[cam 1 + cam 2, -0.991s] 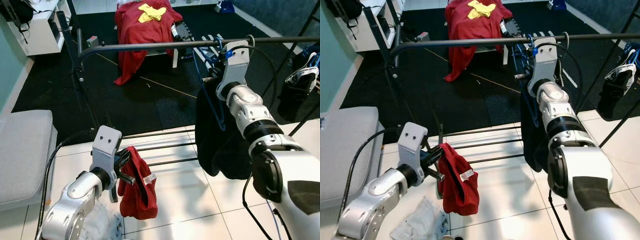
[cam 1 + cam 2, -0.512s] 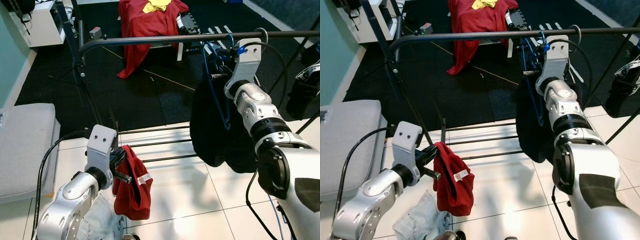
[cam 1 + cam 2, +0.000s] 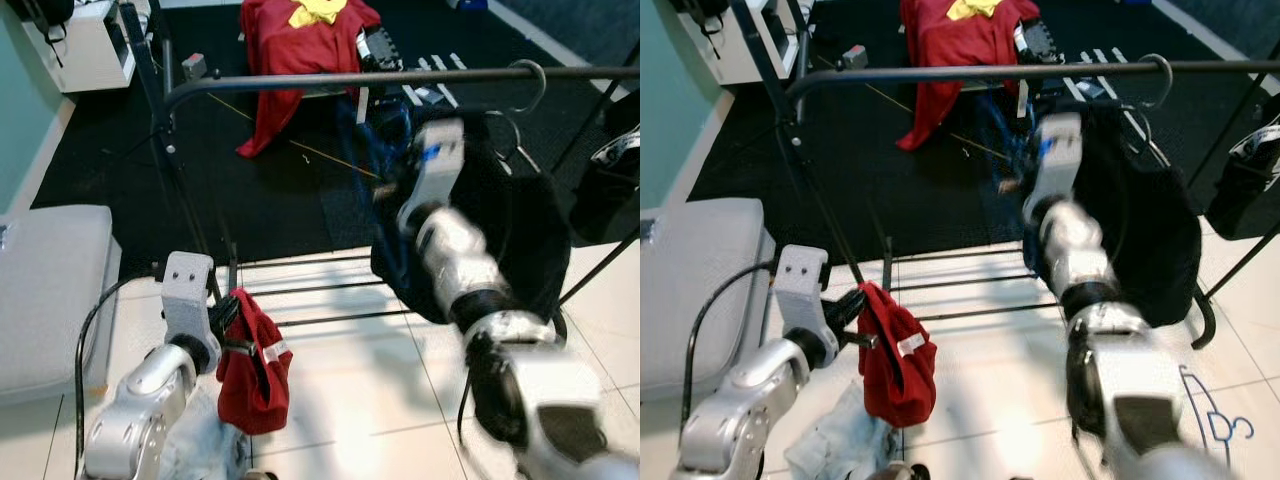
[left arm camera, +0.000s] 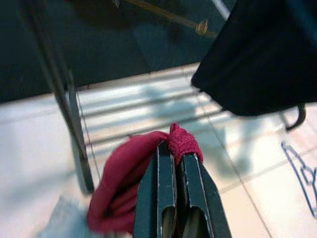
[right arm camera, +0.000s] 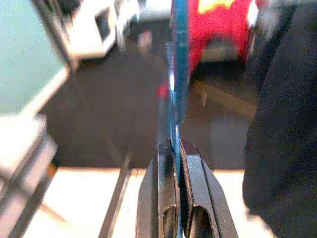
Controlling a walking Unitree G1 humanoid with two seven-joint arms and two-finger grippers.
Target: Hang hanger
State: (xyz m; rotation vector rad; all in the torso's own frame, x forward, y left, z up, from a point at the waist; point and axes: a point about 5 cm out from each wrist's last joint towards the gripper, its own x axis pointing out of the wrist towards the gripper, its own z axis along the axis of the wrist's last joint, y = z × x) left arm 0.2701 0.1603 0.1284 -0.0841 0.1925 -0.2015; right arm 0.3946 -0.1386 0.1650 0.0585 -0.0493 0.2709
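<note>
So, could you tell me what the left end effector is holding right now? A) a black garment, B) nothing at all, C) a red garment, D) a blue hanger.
C: the left end effector is shut on a bunched fold of the red garment, which dangles from it above the tiled floor.

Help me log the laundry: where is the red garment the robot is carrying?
The red garment hangs pinched in the left gripper, low on the robot's left above the white tile floor, in front of the clothes rack's lower bars.
</note>
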